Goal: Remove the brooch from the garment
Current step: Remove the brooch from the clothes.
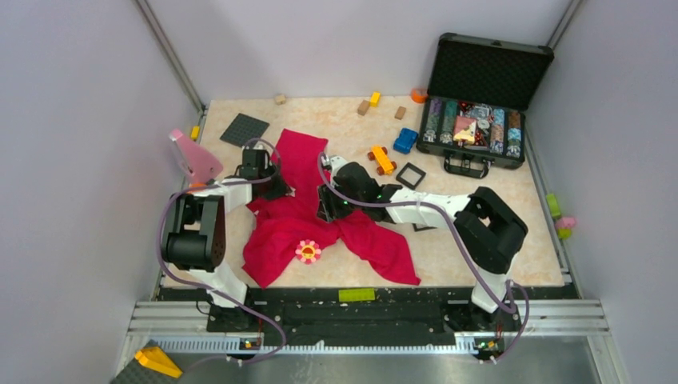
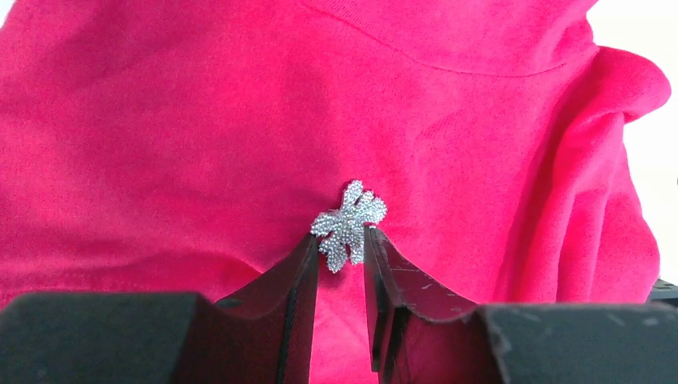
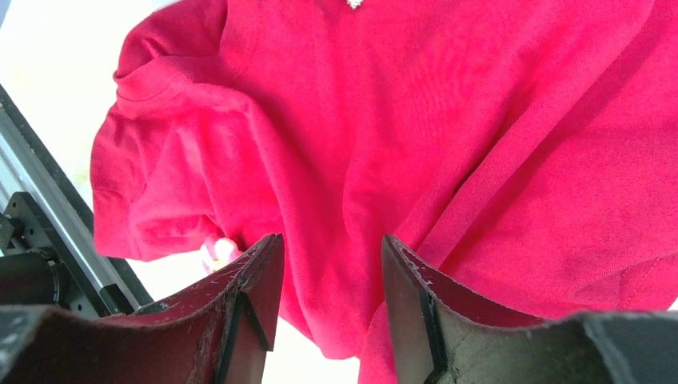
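The garment (image 1: 276,240) is a red T-shirt spread on the table, and it fills both wrist views (image 2: 200,120) (image 3: 416,120). The brooch (image 2: 348,226) is a small silver rhinestone bow fixed to the cloth; a sliver of it shows at the right wrist view's top edge (image 3: 354,3). My left gripper (image 2: 341,234) (image 1: 280,190) has its jaws narrowed around the brooch. The fingertips sit at its two sides, with red cloth still showing beside its lower lobes. My right gripper (image 3: 332,237) (image 1: 326,206) stands open low over the shirt, with cloth visible between its fingers but not pinched.
A pink-and-white flower disc (image 1: 308,251) lies on the shirt's near part. An open black case (image 1: 480,104) stands at the back right. An orange toy car (image 1: 382,158), a blue one (image 1: 405,140), a black square frame (image 1: 411,175) and a dark baseplate (image 1: 244,129) lie behind the shirt.
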Available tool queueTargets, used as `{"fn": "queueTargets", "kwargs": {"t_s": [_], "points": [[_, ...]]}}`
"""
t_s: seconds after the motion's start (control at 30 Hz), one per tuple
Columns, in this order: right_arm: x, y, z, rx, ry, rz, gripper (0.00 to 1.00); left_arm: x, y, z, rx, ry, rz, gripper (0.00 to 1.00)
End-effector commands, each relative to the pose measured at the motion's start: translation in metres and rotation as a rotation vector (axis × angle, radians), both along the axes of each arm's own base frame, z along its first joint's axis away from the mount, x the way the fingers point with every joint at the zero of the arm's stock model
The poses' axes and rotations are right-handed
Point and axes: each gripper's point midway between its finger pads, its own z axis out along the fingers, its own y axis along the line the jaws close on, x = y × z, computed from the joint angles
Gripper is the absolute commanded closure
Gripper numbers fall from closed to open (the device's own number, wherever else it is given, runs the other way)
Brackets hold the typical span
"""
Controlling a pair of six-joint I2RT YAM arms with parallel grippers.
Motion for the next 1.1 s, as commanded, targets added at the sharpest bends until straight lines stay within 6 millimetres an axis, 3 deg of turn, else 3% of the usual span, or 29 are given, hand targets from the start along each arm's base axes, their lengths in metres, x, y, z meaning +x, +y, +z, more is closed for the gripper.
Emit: {"fn": "queueTargets", "kwargs": {"t_s": [0.0, 0.13, 0.33, 0.5, 0.67, 0.73, 0.83, 0.93, 1.07], "points": [[0.005, 0.000, 0.034, 0.073, -0.052, -0.016, 0.50, 0.018, -0.013, 0.012, -0.047, -0.054, -0.066, 0.71], [0.005, -0.001, 0.034, 0.073, -0.051, -0.018, 0.50, 0.020, -0.020, 0.015, -0.063, -0.056, -0.098, 0.85], [0.006, -0.003, 0.031, 0.066, -0.051, -0.026, 0.51, 0.020, -0.017, 0.044, 0.002, -0.151, -0.093, 1.00], [0.012, -0.005, 0.033, 0.062, -0.075, -0.023, 0.51, 0.013, -0.026, 0.068, 0.001, -0.217, -0.129, 1.00], [0.022, -0.013, 0.056, 0.163, -0.054, -0.046, 0.52, -0.010, -0.035, 0.084, 0.084, -0.250, -0.163, 1.00], [0.020, -0.016, 0.071, 0.244, -0.059, -0.030, 0.50, -0.020, -0.035, 0.086, 0.124, -0.236, -0.154, 1.00], [0.006, -0.012, 0.084, 0.315, -0.119, 0.052, 0.40, -0.034, -0.045, 0.094, 0.082, -0.225, -0.168, 1.00], [0.001, -0.012, 0.090, 0.329, -0.219, 0.091, 0.34, -0.048, -0.059, 0.108, 0.049, -0.224, -0.196, 1.00], [-0.004, -0.008, 0.099, 0.350, -0.385, 0.095, 0.33, -0.062, -0.069, 0.126, -0.012, -0.205, -0.220, 1.00]]}}
